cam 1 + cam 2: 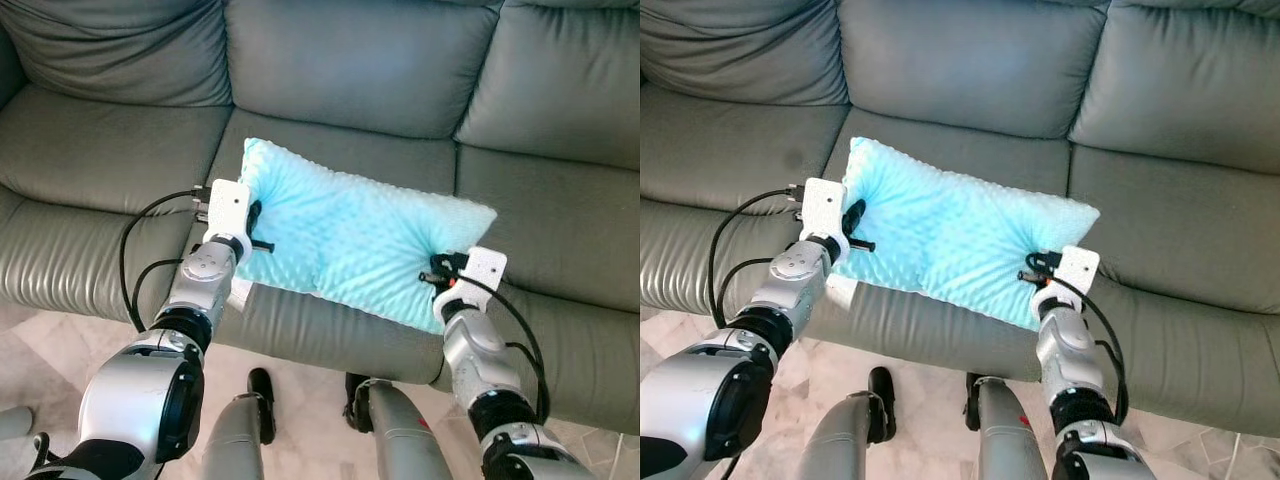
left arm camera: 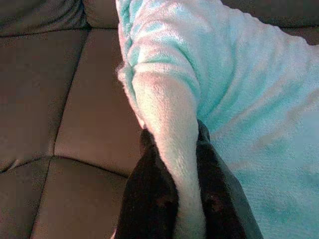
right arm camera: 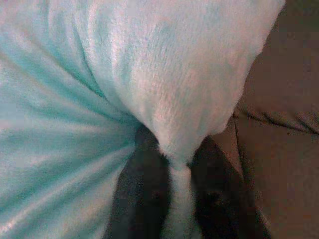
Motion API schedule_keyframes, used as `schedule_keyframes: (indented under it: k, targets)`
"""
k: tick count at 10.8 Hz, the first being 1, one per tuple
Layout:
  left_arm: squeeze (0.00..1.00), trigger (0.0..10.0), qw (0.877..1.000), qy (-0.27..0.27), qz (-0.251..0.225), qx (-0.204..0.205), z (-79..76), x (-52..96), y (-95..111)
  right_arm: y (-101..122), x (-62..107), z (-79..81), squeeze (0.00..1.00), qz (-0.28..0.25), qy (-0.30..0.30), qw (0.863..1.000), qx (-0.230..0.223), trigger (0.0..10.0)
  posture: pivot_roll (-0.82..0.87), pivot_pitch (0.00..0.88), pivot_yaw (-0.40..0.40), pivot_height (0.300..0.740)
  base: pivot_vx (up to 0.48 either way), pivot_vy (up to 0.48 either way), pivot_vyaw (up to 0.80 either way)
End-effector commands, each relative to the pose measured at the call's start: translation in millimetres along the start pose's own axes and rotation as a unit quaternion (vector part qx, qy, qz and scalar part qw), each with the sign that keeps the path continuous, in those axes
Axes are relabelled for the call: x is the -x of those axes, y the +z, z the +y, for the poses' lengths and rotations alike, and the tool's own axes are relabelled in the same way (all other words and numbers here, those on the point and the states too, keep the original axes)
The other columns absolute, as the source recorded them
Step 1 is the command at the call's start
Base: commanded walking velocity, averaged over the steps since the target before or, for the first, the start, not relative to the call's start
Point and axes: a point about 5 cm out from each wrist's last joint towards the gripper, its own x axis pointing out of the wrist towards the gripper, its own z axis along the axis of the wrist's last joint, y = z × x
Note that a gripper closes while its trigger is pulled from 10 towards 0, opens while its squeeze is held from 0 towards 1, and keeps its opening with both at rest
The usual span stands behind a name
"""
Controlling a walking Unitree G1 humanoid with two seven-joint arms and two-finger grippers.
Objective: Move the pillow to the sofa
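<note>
Wide grey leather sofa (image 1: 400,70) ahead. Fluffy turquoise rectangular pillow (image 1: 350,235) stretched between both sets of fingers, over the seat. Left gripper (image 1: 253,225) and right gripper (image 1: 437,275) each pinched tight on plush. Risk: uneven release dragging it off the edge.

left end effector (image 1: 256,226): fingertips visible on either side of a pinched fold at the pillow's left end
right end effector (image 1: 436,272): fingers visible on either side of a pinched fold at the pillow's right front corner
pillow underside: hidden against sofa (image 1: 120,150) seat
sofa: cut off by picture edges on top, left and right; armrests out of view
left wrist view: fingers (image 2: 149,199) cropped at picture edge
right wrist view: fingers (image 3: 144,199) dark, blurred
</note>
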Motion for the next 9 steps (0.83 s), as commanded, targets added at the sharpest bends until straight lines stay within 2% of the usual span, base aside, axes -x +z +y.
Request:
schedule_keyframes:
  k: [1, 9]
  targets:
    - [1.0, 10.0, 1.0, 0.015, 0.017, -0.005, 5.5, 4.7, -12, -14, 6.3, -6.7, 1.0, 0.021, -0.009, 1.0, -0.002, 10.0, -0.15, 0.48, 0.047, 0.74, 0.0, 0.0, 0.0]
    - [1.0, 10.0, 0.996, 0.071, 0.025, -0.048, 20.3, 10.0, -19, -23, 10.5, -16.3, 1.0, 0.032, -0.013, 0.999, 0.017, 10.0, -0.15, 0.484, 0.043, 0.74, 0.0, 0.0, 0.0]
